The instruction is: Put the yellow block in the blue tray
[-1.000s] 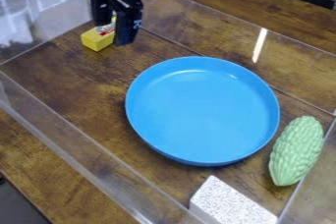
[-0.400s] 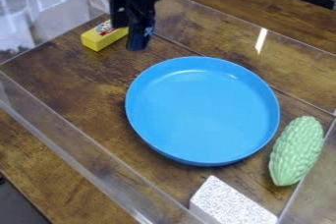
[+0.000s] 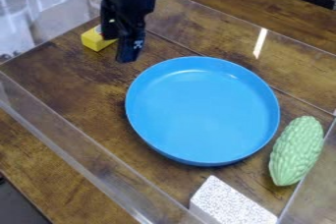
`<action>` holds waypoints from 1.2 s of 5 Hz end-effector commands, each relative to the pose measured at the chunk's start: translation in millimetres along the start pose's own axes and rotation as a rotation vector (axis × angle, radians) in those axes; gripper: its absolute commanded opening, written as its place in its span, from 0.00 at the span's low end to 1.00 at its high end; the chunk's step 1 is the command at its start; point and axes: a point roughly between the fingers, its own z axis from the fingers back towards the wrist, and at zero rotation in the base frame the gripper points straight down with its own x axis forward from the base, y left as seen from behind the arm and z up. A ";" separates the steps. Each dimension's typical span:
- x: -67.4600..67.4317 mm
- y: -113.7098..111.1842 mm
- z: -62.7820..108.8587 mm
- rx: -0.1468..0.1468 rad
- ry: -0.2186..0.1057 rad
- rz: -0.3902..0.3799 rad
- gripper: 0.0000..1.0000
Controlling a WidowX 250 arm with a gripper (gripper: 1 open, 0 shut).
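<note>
The yellow block [image 3: 92, 39] lies on the wooden table at the far left, and only its left end shows. My black gripper [image 3: 120, 39] hangs just right of it and covers its right end. The two fingers stand apart, so the gripper is open and nothing is gripped between them. The blue tray [image 3: 155, 130] is a large round shallow dish in the middle of the table, in front and to the right of the gripper, with nothing in it.
A bumpy green oval object [image 3: 297, 149] lies right of the tray. A white speckled sponge block [image 3: 234, 204] sits at the near edge. Clear plastic walls [image 3: 53, 120] fence the table on the left and front.
The gripper swung to the right of the block, then came back left and lower, and now covers the block's right end. Its fingers stayed open.
</note>
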 end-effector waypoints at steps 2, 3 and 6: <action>-7.5 26.1 33.4 0.019 -0.085 0.143 1.00; -2.1 30.4 41.2 0.016 -0.104 0.140 1.00; -4.8 27.4 46.4 0.031 -0.139 0.175 1.00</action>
